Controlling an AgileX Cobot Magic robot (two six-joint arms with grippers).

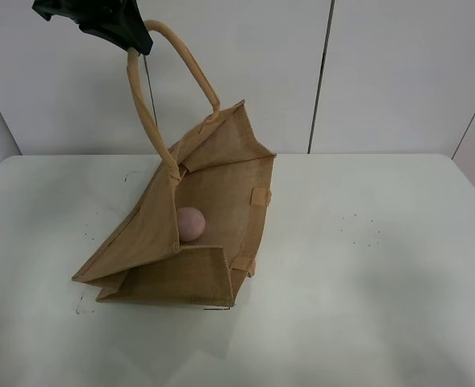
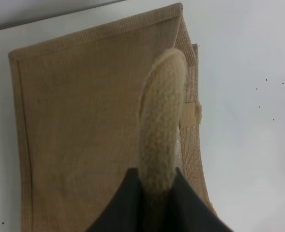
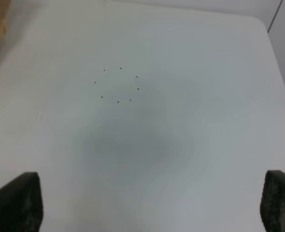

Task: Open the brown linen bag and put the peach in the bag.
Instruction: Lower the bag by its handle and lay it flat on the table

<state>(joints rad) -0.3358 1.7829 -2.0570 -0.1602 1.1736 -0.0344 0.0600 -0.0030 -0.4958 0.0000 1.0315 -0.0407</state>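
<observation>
My left hand [image 1: 131,39] is clamped on one pale beige rope loop handle [image 1: 147,105] of the large tan-brown coarse-weave linen bag [image 1: 221,181]. It holds that handle high above the white tabletop [image 1: 382,266], so the upper panel is pulled up and the mouth gapes. The bag lies on its side, with the folded base at the left of the high view and the mouth at the right.

The small round pinkish-red peach [image 1: 191,223] sits inside that mouth on the lower panel, well below my left hand and slightly to its right. By my reading the fruit is already in, and what remains is to lower the handle straight down without tipping the panel onto it.

My right hand [image 3: 148,203] has its fingertips spread wide and holds nothing. It hangs over bare tabletop, well apart from the bag, so the left arm is the one placed to finish.
</observation>
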